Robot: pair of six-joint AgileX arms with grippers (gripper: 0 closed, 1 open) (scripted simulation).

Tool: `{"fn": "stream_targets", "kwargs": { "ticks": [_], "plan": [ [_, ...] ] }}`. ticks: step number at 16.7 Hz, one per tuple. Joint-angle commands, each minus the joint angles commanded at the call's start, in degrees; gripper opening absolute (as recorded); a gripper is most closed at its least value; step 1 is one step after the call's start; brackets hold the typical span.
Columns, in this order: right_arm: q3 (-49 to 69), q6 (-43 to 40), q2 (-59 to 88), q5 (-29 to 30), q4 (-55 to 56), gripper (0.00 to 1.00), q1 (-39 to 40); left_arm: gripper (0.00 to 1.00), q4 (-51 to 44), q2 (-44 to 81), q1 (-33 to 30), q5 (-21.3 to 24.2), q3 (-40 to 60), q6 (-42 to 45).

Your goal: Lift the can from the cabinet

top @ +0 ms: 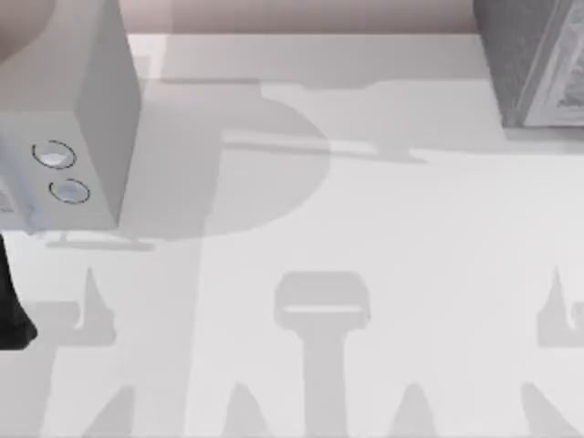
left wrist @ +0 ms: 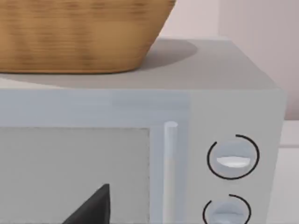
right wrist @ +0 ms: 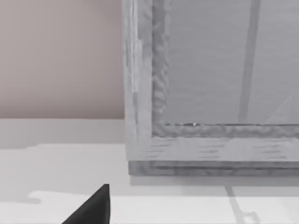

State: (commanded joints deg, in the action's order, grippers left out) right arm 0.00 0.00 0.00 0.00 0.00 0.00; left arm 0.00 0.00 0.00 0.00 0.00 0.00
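Note:
The grey wood-grain cabinet (top: 529, 64) stands at the table's back right. The right wrist view faces its corner and front panel (right wrist: 210, 93) from close by. The can is out of view. A black part of my right gripper (right wrist: 91, 210) juts in low, in front of the cabinet's base. A black part of my left gripper (left wrist: 91, 210) sits before the door of a microwave. Part of my left arm (top: 11, 306) is at the table's left edge.
A pale grey microwave (top: 64, 119) with two round knobs (left wrist: 232, 157) stands at the back left. A wicker basket (left wrist: 79, 32) sits on its top. The white table (top: 365, 228) stretches between the microwave and the cabinet.

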Motion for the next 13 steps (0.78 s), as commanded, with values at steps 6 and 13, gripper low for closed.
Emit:
{"fn": "stream_targets", "kwargs": {
  "ticks": [6, 13],
  "plan": [
    [6.13, 0.04, 5.92, 0.75, -2.19, 1.0, 0.96, 1.0, 0.0, 0.0, 0.0, 0.0, 0.0, 0.0],
    [37.65, 0.43, 30.55, 4.46, -9.85, 1.0, 4.32, 1.0, 0.0, 0.0, 0.0, 0.0, 0.0, 0.0]
  ]
}}
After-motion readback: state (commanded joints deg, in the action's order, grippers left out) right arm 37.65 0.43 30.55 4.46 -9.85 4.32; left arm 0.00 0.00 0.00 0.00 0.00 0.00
